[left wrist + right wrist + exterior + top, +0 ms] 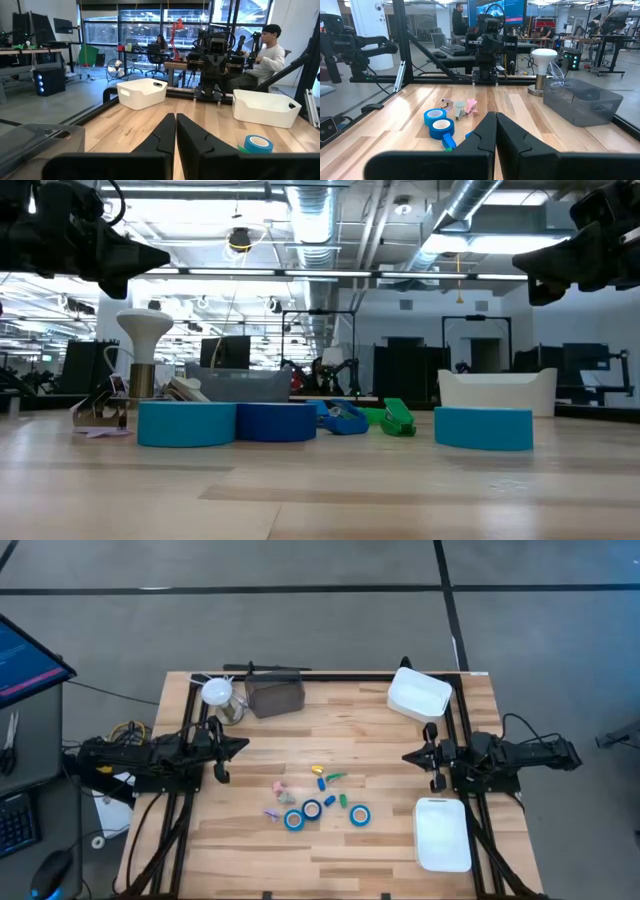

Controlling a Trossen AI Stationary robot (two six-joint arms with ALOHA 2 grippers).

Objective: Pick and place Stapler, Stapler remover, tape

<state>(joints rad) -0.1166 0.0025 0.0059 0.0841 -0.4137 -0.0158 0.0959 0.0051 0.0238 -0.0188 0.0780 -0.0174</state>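
Left end effector (241, 745) and right end effector (408, 756) hover at opposite bench (380, 840) edges — fingers closed, empty — three tape rolls (312, 809) lie between them.

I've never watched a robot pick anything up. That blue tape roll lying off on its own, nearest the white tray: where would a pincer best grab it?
Probably from straight above. The lone tape roll lies flat with its white core hole facing up, clear of the other two rolls. One finger could go into the hole and one outside, pinching the ring's wall. The right pincer, shut now, is nearer than the left pincer.
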